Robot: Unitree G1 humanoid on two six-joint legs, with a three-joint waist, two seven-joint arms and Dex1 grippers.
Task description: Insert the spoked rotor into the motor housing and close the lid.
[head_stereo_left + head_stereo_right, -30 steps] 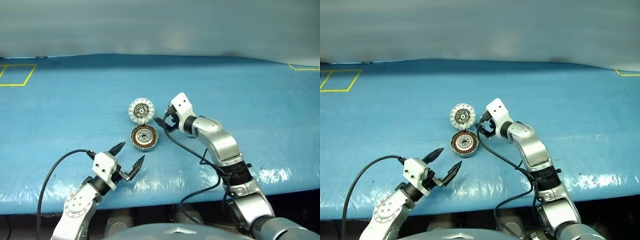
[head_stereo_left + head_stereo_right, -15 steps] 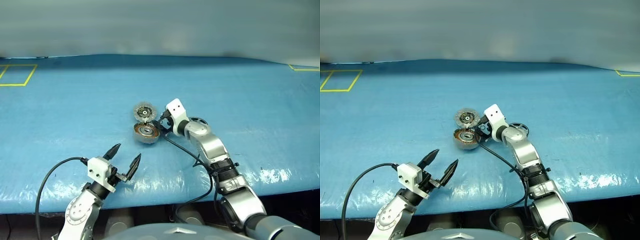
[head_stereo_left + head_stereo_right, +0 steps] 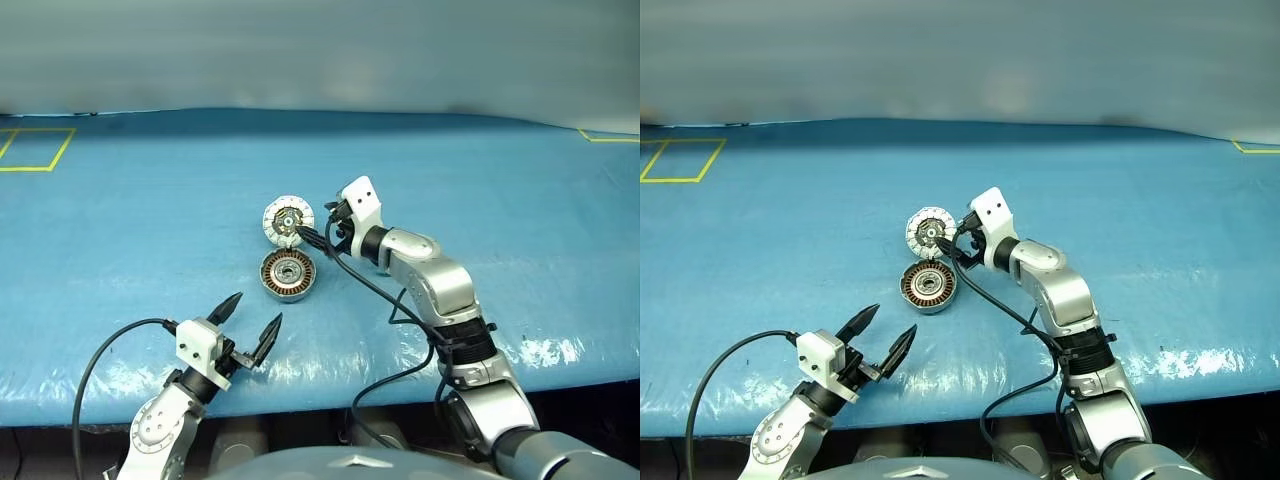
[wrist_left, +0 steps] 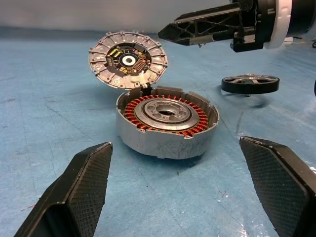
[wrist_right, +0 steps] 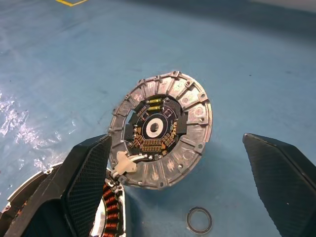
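**Lid stands open over the housing, both grippers spread and empty**

We see the motor housing [image 3: 288, 275] sitting flat on the blue table cover [image 3: 120, 220], near the middle of the surface. Its copper-brown ring of windings circles a silver-white hub, and the top is uncovered. From the housing, the lid [image 3: 288, 220] is at 12 o'clock, touching the housing's far rim and standing tilted up on edge. Its ribbed face with the dark middle faces back toward us.

Our right gripper [image 5: 182, 177] is held just beside the lid, at about 3 o'clock from it. Its two black fingers are spread wide with the lid between and ahead of them, and they grip nothing. One finger [image 5: 89, 173] lies close by the lid's edge; we cannot tell whether it touches.

Our left gripper [image 3: 250, 325] hovers near the front edge of the table, at about 7 o'clock from the housing and well apart from it. Its fingers are also spread wide and hold nothing.

A black spoked rotor [image 4: 249, 83] lies flat on the cover beyond the housing in the left wrist view. A small dark ring [image 5: 199, 219] lies on the cover near the lid.
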